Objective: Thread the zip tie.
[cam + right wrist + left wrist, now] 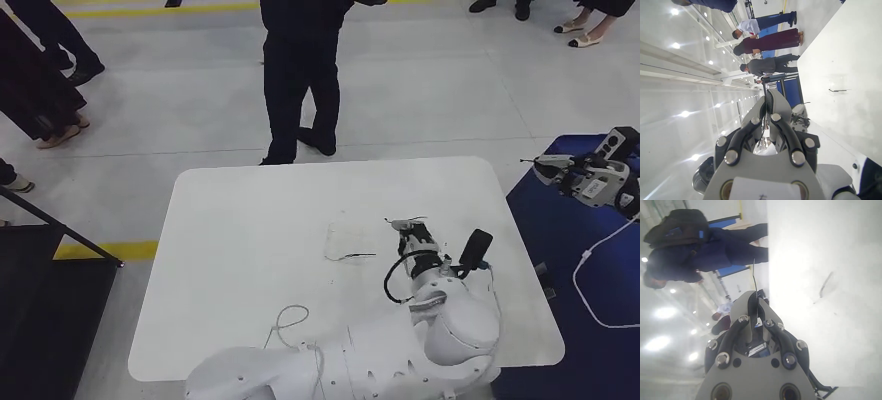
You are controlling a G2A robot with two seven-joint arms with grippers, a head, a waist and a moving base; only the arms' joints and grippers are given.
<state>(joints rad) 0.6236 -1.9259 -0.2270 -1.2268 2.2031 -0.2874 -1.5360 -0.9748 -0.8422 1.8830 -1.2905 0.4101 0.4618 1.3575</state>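
Left gripper (755,296) pinches a thin dark zip tie (754,274) (kinked midway); right gripper (768,95) clamps a dark strip (764,111).

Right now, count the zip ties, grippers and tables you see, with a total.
Zip ties: 3 (left-held tie, right-held tie, loose tie on the table; faint outline beside it uncounted).
Grippers: 2 (left gripper, right gripper).
Tables: 1.
Total: 6.
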